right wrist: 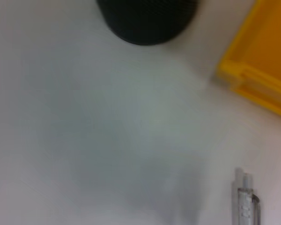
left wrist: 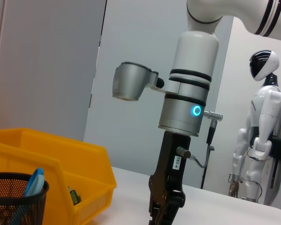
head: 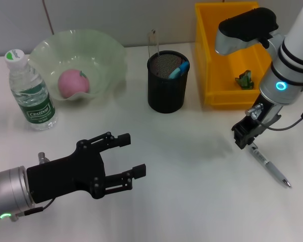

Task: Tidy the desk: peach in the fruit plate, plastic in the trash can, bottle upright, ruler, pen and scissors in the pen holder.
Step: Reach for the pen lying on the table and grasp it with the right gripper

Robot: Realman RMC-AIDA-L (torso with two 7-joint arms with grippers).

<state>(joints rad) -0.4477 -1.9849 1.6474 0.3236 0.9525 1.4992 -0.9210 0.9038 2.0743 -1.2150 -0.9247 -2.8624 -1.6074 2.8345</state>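
Pen point(head: 270, 168) step now: it's lying loose near the surface's right edge, my right hand point(head: 244, 135) hovering barely open over its tip, so I'd drop and pinch next.

Pink peach point(head: 72, 83) in pale green fruit plate point(head: 108, 55); black mesh pen holder point(head: 166, 83); yellow bin point(head: 212, 55); green-labelled clear bottle point(head: 32, 93); white table point(head: 192, 201).
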